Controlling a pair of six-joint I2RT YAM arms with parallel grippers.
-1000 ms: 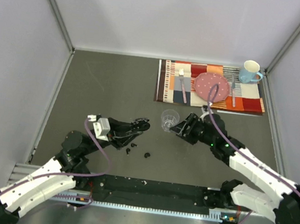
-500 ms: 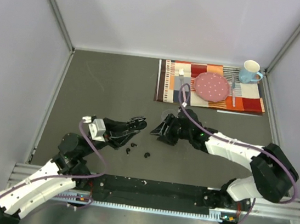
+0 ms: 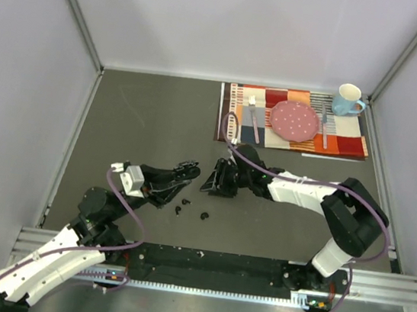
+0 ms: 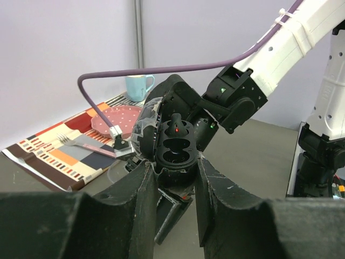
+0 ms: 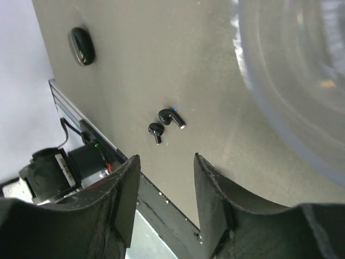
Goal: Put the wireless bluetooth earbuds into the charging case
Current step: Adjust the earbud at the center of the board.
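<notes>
My left gripper (image 3: 188,172) is shut on an open black charging case (image 4: 175,148) and holds it above the table. Its two slots look empty, a red light glows at the hinge, and the lid (image 4: 144,128) stands up. My right gripper (image 3: 209,182) is open and empty, close to the right of the case. In the right wrist view (image 5: 164,159) two tiny black earbuds (image 5: 171,117) (image 5: 156,129) lie on the table just beyond its fingertips. Small dark pieces (image 3: 179,210) (image 3: 204,216) lie on the table near the front.
A clear plastic cup (image 5: 302,81) fills the right wrist view's upper right. A small black oval thing (image 5: 82,46) lies further off. A striped placemat (image 3: 233,113) with a pink plate (image 3: 294,119), a fork, a knife and a blue mug (image 3: 347,100) sits at the back right.
My right arm has swung left over the cup, bringing its gripper close to the case. My left gripper has drifted slightly left, still holding the case.
</notes>
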